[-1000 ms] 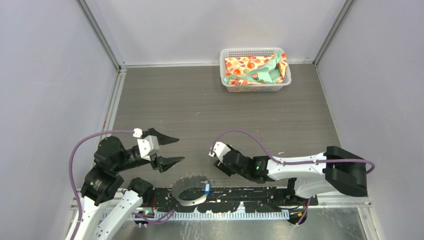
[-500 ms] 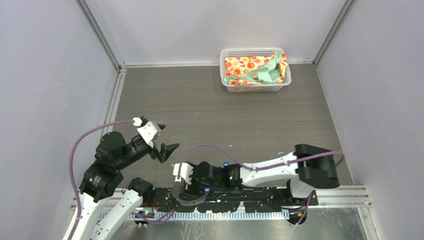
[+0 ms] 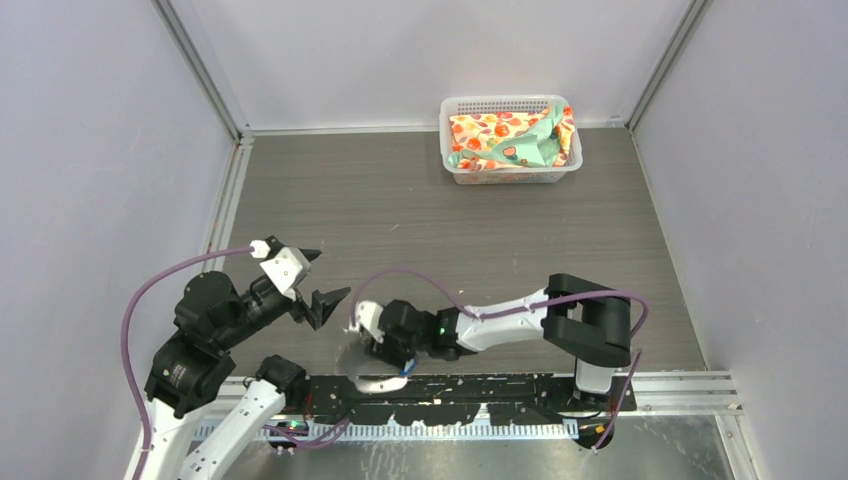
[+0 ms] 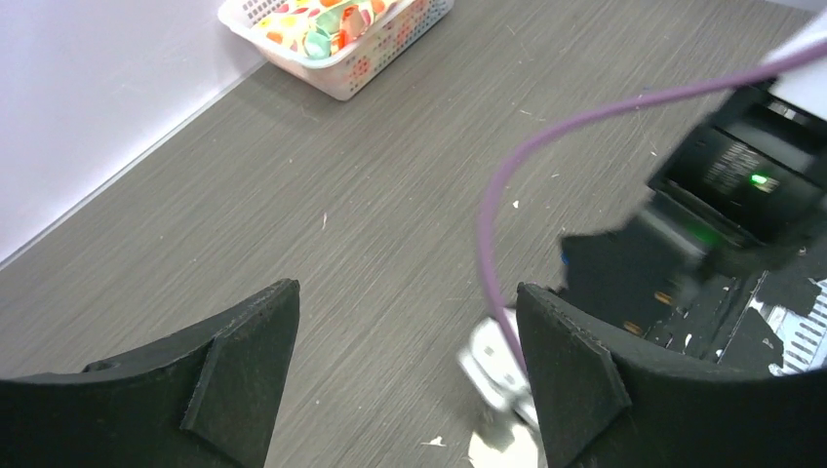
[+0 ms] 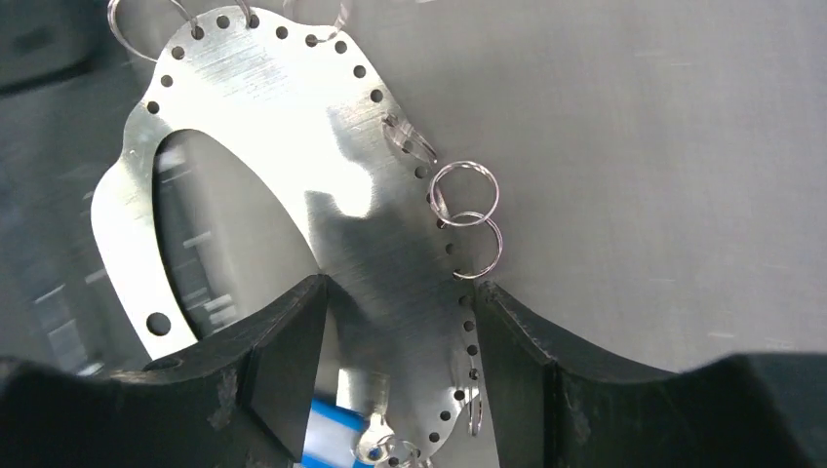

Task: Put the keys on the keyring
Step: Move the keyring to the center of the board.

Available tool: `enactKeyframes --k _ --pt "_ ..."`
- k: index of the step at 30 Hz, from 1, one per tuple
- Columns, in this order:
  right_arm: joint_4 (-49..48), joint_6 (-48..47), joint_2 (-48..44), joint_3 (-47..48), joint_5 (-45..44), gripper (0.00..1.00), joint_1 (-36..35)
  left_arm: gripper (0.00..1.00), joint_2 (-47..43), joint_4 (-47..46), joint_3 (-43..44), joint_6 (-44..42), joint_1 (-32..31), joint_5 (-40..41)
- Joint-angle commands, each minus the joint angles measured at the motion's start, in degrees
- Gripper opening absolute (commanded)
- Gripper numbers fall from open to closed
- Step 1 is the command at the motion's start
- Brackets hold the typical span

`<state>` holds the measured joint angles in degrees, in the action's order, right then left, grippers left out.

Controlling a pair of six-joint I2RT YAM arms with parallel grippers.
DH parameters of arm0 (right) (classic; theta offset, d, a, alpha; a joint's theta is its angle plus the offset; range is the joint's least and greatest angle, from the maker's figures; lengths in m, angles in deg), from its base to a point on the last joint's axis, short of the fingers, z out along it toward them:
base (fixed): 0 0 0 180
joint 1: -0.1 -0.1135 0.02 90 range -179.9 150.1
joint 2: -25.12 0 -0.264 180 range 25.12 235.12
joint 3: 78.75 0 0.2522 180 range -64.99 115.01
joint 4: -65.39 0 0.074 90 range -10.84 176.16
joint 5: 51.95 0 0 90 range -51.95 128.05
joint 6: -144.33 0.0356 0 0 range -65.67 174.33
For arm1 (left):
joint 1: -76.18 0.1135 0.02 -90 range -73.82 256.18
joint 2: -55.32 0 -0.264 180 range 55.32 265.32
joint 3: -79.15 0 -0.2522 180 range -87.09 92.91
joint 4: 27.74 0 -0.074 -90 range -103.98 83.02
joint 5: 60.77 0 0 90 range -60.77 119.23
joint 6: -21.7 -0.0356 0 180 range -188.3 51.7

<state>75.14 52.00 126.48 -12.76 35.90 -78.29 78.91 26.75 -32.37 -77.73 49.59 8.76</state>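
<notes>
Over the last second the right arm has swung leftward along the near edge. Its right gripper (image 3: 388, 358) has come down from mid-table to the keyring (image 3: 377, 384) at the bottom centre of the top view. The left gripper (image 3: 330, 273) has drawn back a little toward the left.

In the right wrist view the keyring (image 5: 293, 127) lies flat and silvery, with holes along its edge and small rings (image 5: 466, 193) hooked through some of them. The right gripper (image 5: 400, 292) has its jaws partly spread, one on each side of the keyring's band. Whether the pads touch the metal cannot be told.

One blue-headed key (image 5: 336, 441) shows at the bottom of that view, against the keyring (image 3: 405, 368); no second key can be made out.

The left gripper (image 4: 407, 292) hangs with its jaws wide apart, holding nothing, above the grey table (image 3: 450, 230). At the top of the frame a white basket (image 3: 505, 103) holds a patterned cloth (image 3: 505, 135).
</notes>
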Motion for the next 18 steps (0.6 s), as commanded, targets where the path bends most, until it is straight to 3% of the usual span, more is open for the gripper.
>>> enactKeyframes --k 1,8,12,18 --pt "5.8 -1.4 3.8 3.8 -11.1 0.61 8.3 0.83 0.4 0.4 2.2 -1.3 0.0 0.4" --pt "5.2 -5.2 3.1 5.4 -9.0 0.59 15.5 0.83 0.7 -0.4 0.9 -2.4 0.0 0.4" --pt "6.0 -9.1 0.9 5.7 -7.8 0.59 15.8 0.83 0.5 -0.4 0.3 -2.1 0.0 0.7" --pt "2.9 -7.5 -4.7 7.6 -7.0 0.65 14.9 0.86 2.6 1.4 0.1 0.3 0.0 5.2"
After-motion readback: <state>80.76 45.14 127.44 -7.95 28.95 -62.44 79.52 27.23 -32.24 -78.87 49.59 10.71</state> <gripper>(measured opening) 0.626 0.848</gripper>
